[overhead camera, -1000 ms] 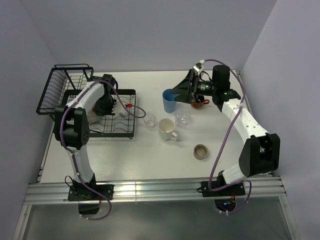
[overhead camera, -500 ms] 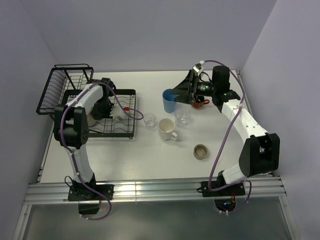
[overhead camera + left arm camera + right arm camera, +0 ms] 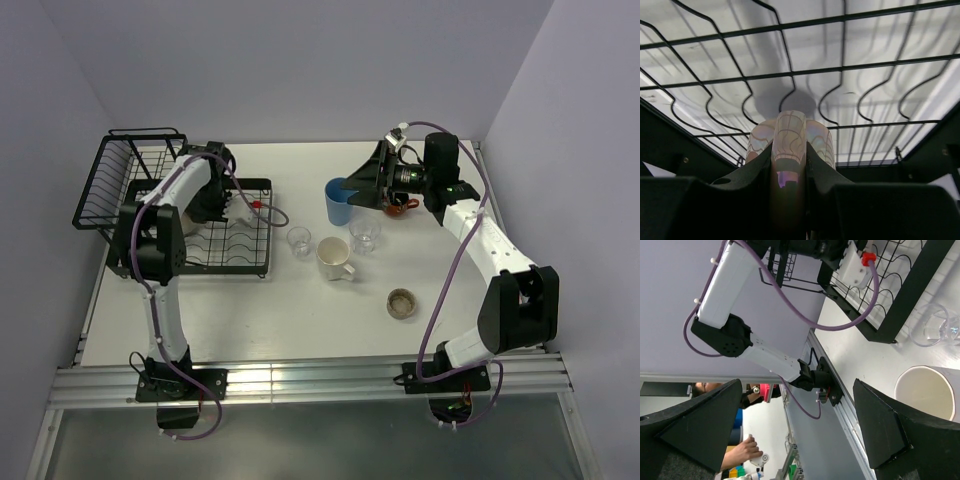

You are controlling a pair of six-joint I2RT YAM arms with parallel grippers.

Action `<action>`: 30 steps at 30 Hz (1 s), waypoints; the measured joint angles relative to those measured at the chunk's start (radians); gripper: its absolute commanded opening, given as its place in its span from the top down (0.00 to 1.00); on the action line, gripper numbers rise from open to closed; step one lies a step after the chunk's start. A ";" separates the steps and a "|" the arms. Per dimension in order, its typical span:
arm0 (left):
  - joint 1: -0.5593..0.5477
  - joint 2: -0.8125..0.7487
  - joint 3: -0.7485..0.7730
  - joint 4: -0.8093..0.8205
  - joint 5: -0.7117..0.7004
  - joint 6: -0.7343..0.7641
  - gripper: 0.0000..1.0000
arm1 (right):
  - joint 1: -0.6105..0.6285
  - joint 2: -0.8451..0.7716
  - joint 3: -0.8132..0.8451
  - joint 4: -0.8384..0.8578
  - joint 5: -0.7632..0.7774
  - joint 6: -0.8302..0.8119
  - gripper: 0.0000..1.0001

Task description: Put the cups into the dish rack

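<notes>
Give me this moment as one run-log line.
left gripper: shut on pinkish mug, over dish rack | right gripper: open, empty, by blue tumbler | unloaded: cream mug, low brownish cup

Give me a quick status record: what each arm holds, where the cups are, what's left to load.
left fingers: shut on the pinkish mug, over the dish rack wires; contact cannot be told
right fingers: open, empty, by the blue tumbler
on table: blue tumbler, glass near the rack, glass near the tumbler, cream mug, low brownish cup
partly hidden: dark cup behind the right arm
left to load: six cups on the table
</notes>
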 measured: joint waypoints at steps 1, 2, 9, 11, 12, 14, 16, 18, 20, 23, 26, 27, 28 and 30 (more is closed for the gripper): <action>0.000 0.014 0.015 -0.001 -0.002 0.005 1.00 | 0.000 0.000 0.000 0.000 -0.001 0.000 0.00; 0.001 0.024 0.026 0.000 -0.003 0.010 1.00 | 0.000 0.000 0.000 0.000 -0.001 0.000 0.00; 0.012 0.071 0.086 0.007 -0.006 0.065 0.99 | 0.000 0.000 -0.004 0.003 -0.011 0.000 0.00; 0.018 0.081 0.104 0.005 -0.006 0.080 0.99 | 0.000 0.000 -0.004 0.004 -0.014 0.000 0.00; 0.021 0.087 0.113 0.005 -0.005 0.083 0.99 | 0.000 0.000 -0.005 0.004 -0.015 0.000 0.00; 0.027 0.104 0.136 0.005 -0.005 0.092 0.99 | 0.000 0.000 -0.005 0.005 -0.018 0.001 0.00; 0.032 0.116 0.151 0.005 -0.006 0.097 0.99 | 0.000 0.000 -0.006 0.011 -0.020 0.004 0.00; 0.038 0.124 0.161 0.004 -0.009 0.098 0.98 | 0.000 0.000 -0.010 0.026 -0.023 0.009 0.00; 0.041 0.130 0.169 0.003 -0.016 0.098 0.97 | 0.000 0.000 -0.016 0.036 -0.025 0.015 0.00; 0.045 0.144 0.188 -0.003 -0.025 0.096 0.96 | 0.000 0.001 -0.018 0.045 -0.026 0.024 0.00; 0.048 0.162 0.219 -0.013 -0.031 0.088 0.95 | 0.000 0.001 -0.019 0.057 -0.027 0.031 0.00; 0.049 0.165 0.225 -0.015 -0.031 0.086 0.95 | 0.000 0.001 -0.020 0.060 -0.027 0.032 0.00; 0.051 0.166 0.227 -0.013 -0.031 0.085 0.95 | 0.000 0.001 -0.021 0.063 -0.028 0.034 0.00; 0.053 0.166 0.227 -0.012 -0.031 0.084 0.94 | 0.000 0.001 -0.025 0.068 -0.029 0.038 0.00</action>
